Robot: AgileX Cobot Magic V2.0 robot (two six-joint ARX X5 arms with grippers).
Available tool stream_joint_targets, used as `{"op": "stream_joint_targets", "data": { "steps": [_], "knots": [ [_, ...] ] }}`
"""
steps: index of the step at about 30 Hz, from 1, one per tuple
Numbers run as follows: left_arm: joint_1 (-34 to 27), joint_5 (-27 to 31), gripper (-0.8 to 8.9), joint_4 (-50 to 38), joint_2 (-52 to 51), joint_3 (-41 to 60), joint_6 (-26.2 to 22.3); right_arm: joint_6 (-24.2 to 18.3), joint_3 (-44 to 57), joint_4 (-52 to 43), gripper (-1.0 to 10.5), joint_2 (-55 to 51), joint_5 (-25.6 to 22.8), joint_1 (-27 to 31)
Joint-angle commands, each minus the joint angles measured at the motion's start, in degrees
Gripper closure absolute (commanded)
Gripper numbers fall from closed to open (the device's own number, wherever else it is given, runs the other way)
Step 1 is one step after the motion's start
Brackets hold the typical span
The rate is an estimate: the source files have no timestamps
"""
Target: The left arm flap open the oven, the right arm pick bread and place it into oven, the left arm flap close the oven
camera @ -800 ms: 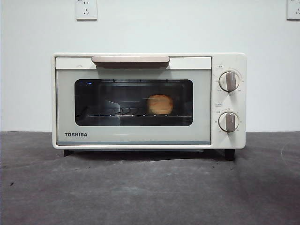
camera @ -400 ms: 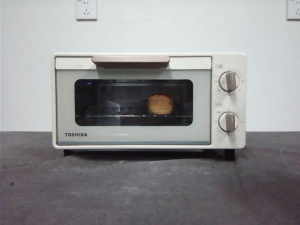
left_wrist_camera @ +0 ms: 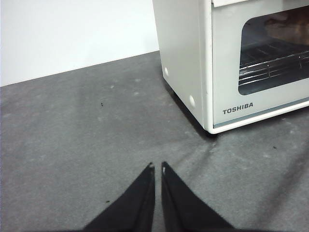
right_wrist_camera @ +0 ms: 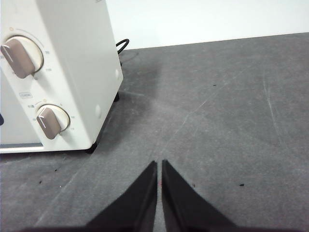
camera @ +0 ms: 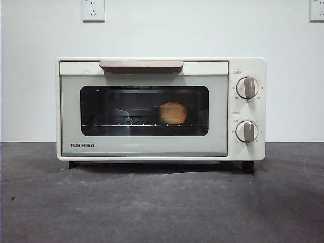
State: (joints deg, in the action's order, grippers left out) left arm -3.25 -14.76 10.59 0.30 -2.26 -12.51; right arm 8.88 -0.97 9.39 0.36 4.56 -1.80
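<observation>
The cream-white TOSHIBA oven (camera: 144,147) stands in the middle of the table with its door shut and its beige bar handle (camera: 140,64) at the top. The golden bread (camera: 173,112) lies on the rack inside, seen through the dark window. Neither arm shows in the front view. My left gripper (left_wrist_camera: 157,167) is shut and empty above the table, off the oven's (left_wrist_camera: 183,63) left front corner. My right gripper (right_wrist_camera: 159,164) is shut and empty above the table, off the oven's (right_wrist_camera: 82,63) right side by the knobs.
Two grey knobs (camera: 247,87) (camera: 246,131) sit on the oven's right panel. A black cable (right_wrist_camera: 121,45) runs behind the oven. Wall sockets (camera: 93,10) are on the white wall. The dark grey table (camera: 162,202) spreads in front of the oven.
</observation>
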Motion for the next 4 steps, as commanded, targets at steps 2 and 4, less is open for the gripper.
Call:
{"op": "stream_joint_targets", "data": {
  "steps": [2, 4],
  "knots": [
    [-0.1, 0.1, 7.84, 0.5, -0.1, 1.0, 0.1, 0.5, 0.4, -0.6, 9.3, -0.2, 0.0, 0.1],
    [-0.1, 0.1, 7.84, 0.5, -0.1, 1.0, 0.1, 0.5, 0.4, -0.6, 9.3, -0.2, 0.0, 0.1]
  ]
}}
